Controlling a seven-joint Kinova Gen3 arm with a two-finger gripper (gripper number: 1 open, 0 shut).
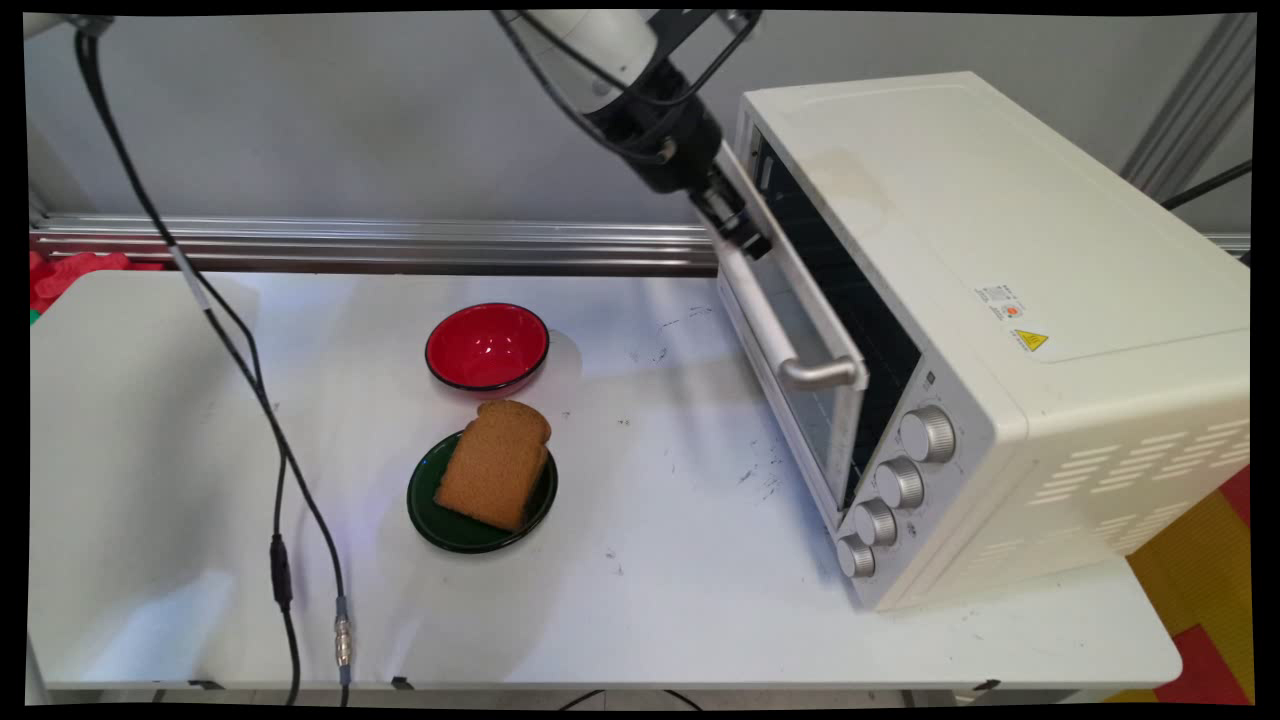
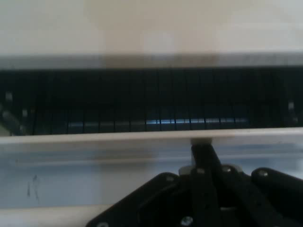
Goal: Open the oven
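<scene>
My gripper (image 1: 742,232) is up against the top edge of the cream toaster oven's door (image 1: 800,340), just beside the upper end of its long handle (image 1: 775,320). The door stands ajar, tipped a little outward. In the hand view the gripper (image 2: 201,147) is shut, its tips touching the door's pale top rim (image 2: 94,138), with the dark oven cavity and wire rack (image 2: 142,101) behind the gap. A slice of brown bread (image 1: 495,465) lies on a dark green plate (image 1: 430,515) on the table, well left of the oven.
A red bowl (image 1: 487,345) sits just behind the plate. The oven body (image 1: 1000,250) fills the table's right side, with several silver knobs (image 1: 900,483) down its front. Black cables (image 1: 270,420) hang over the table's left part. A metal rail (image 1: 380,245) runs along the back.
</scene>
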